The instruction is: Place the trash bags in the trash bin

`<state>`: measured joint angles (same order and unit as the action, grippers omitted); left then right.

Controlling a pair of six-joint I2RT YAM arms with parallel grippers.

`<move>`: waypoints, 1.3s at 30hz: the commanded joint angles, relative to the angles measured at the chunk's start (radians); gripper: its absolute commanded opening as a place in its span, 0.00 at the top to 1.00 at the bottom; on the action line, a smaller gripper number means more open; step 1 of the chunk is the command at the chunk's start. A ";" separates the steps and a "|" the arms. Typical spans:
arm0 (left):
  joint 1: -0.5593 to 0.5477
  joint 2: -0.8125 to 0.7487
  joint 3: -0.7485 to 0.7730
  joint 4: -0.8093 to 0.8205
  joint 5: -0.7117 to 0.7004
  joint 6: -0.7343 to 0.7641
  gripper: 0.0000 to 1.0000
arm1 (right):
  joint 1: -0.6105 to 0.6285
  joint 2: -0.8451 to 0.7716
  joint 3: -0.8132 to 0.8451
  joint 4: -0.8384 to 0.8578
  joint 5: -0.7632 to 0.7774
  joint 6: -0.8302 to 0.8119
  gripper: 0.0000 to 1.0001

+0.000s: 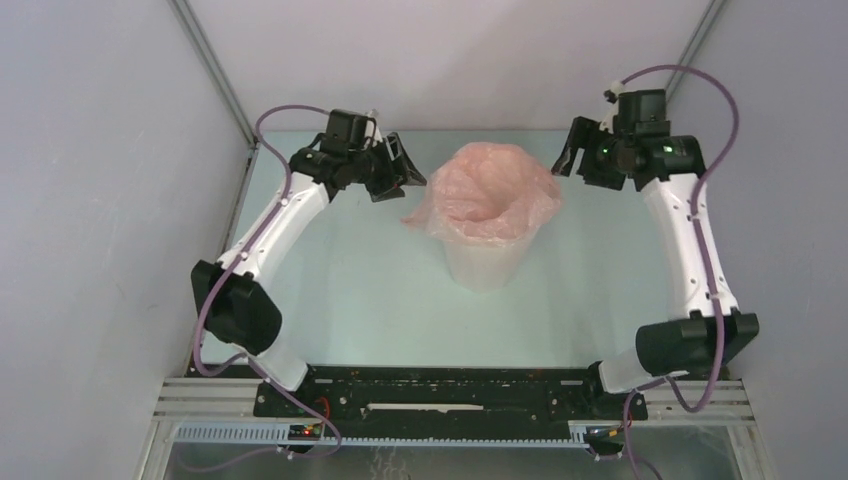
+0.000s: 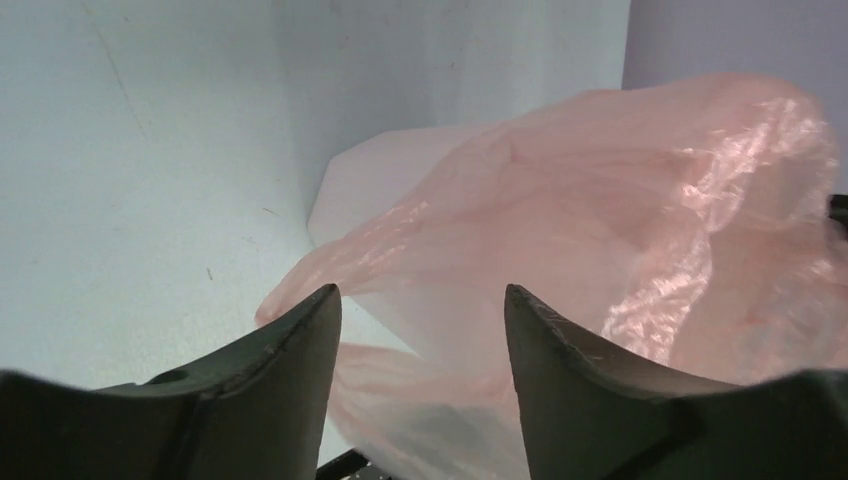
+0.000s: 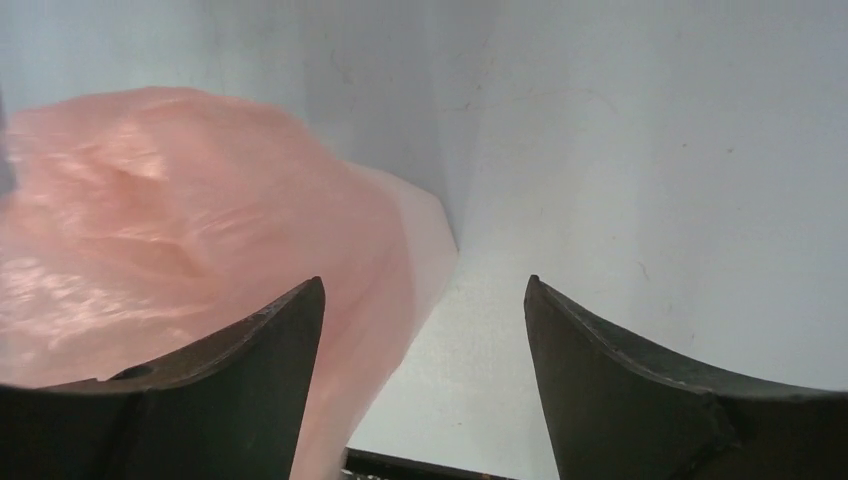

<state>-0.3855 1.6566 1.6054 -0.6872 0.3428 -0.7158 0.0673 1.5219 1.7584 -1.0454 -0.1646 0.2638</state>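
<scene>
While bag [image 1: 495,190] overhangs bin [image 1: 487,268] rim, left tool [image 2: 420,292], right tool [image 3: 424,283] gape empty alongside

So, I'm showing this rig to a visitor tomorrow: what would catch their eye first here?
The pale-pink trash bag, billowing out of the translucent white trash bin at centre and draped over its rim. Then the black left claw and right claw, both open, flanking it on either side.

White arm links [image 1: 285,215], black joints [image 1: 237,305], dark curved fingers [image 2: 290,350] — purple cables [image 1: 712,120] along each; perhaps a green wrist light [image 1: 666,150].
</scene>
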 commanded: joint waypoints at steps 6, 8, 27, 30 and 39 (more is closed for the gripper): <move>0.076 -0.134 0.026 -0.104 -0.055 0.055 0.18 | -0.006 -0.132 0.188 -0.153 0.036 0.021 0.14; 0.090 -0.157 -0.028 -0.090 -0.005 0.039 0.18 | -0.002 -0.133 0.218 -0.149 -0.023 0.016 0.14; 0.015 -0.296 -0.618 0.570 0.266 -0.485 0.10 | 0.120 -0.219 -0.064 -0.030 -0.125 0.095 0.58; -0.015 -0.262 -0.610 0.570 0.255 -0.481 0.20 | 0.118 -0.286 -0.101 -0.040 -0.125 0.099 0.64; -0.021 -0.256 -0.632 0.519 0.239 -0.418 0.78 | 0.090 -0.472 -0.331 0.019 -0.149 0.146 0.80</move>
<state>-0.4057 1.3991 0.9829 -0.1616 0.5713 -1.1751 0.1753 1.0950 1.5120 -1.0660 -0.3042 0.3771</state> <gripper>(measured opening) 0.294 0.210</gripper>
